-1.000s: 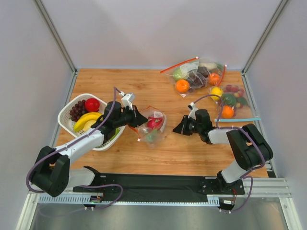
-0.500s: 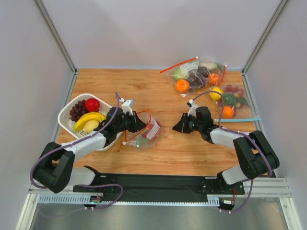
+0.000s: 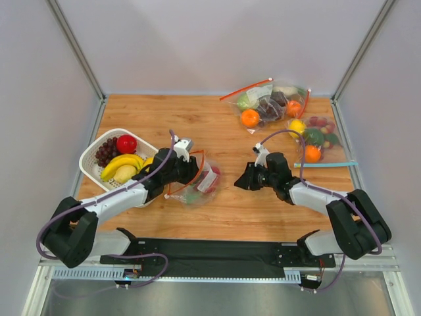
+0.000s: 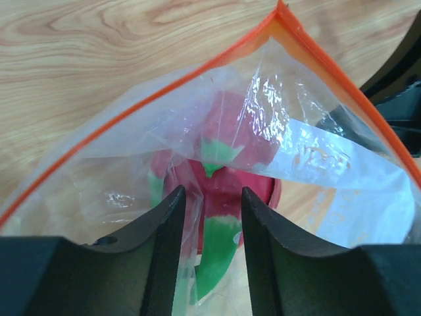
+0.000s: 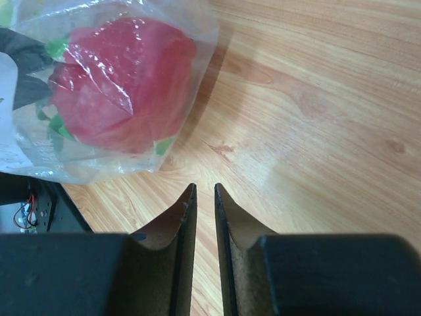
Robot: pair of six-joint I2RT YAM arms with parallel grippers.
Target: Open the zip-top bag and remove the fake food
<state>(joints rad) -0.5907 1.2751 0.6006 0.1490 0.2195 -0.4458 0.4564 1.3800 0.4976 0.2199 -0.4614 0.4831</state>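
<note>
Now the zip-top bag [image 3: 202, 184] lies on the wooden table [image 3: 217, 131] between the two arms, its mouth gaping toward the left gripper [image 4: 212, 197], and the red-orange zip strip [image 4: 164, 89] arches wide over the opening. The left gripper's fingers stand apart right at that mouth, released rather than pinching. Crinkled film hangs in the gap, and through it shows the pink fruit [image 4: 230, 151] with green tips, inside the bag. Over on the other side, the right gripper [image 5: 204, 191] hangs low above bare wood just beside the bag's closed end, not touching it, its fingers parted by only a thin slit with nothing between them. Off to the left, the white basket [image 3: 89, 161] holds a dark grape bunch [image 3: 106, 153] and a round red fruit [image 3: 126, 143], beside the left arm.
</note>
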